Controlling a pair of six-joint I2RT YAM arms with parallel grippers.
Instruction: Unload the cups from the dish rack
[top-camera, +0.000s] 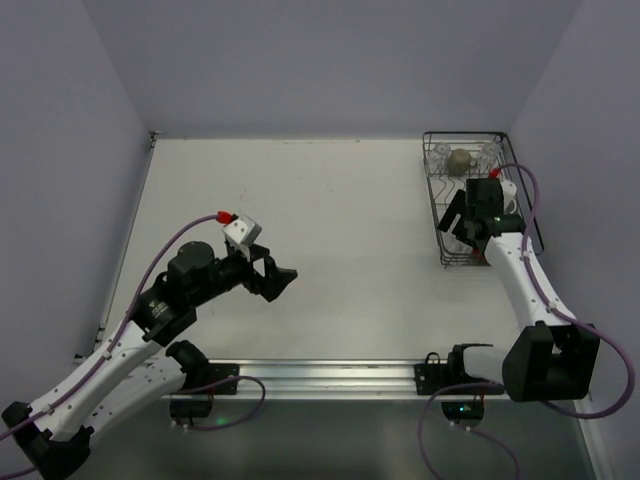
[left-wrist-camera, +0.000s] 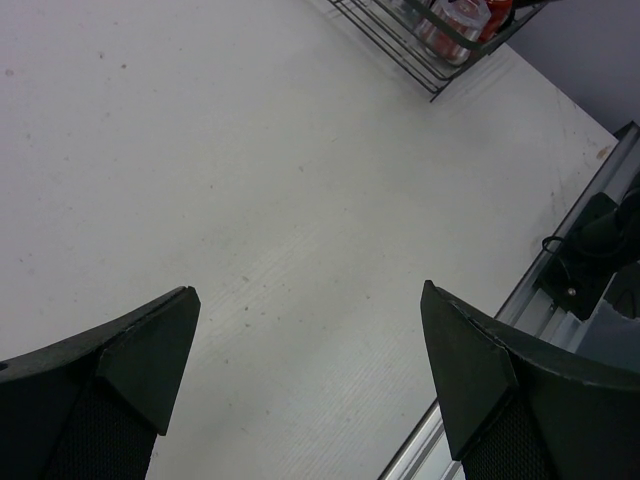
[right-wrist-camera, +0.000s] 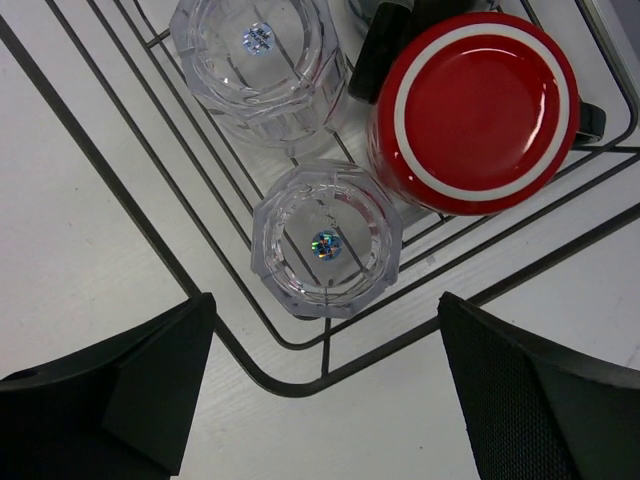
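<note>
Right hand (right-wrist-camera: 325, 300) hangs wide open above the near tumbler (right-wrist-camera: 326, 240), tucked in the rack (right-wrist-camera: 100, 164) corner. The danger: a finger snags the wire going down, or knocks the red mug (right-wrist-camera: 475, 105) just beside, and slick glass could slip. A second tumbler (right-wrist-camera: 258, 55) sits beyond. Left hand (left-wrist-camera: 310, 330) gapes wide over the bench (left-wrist-camera: 250, 150), well apart.

The table (top-camera: 330, 250) is a flat, matte white surface. Plain pale lavender walls (top-camera: 330, 60) enclose it on the left, far and right sides. An aluminium rail (top-camera: 330, 372) runs along its near edge. Lighting is even.
</note>
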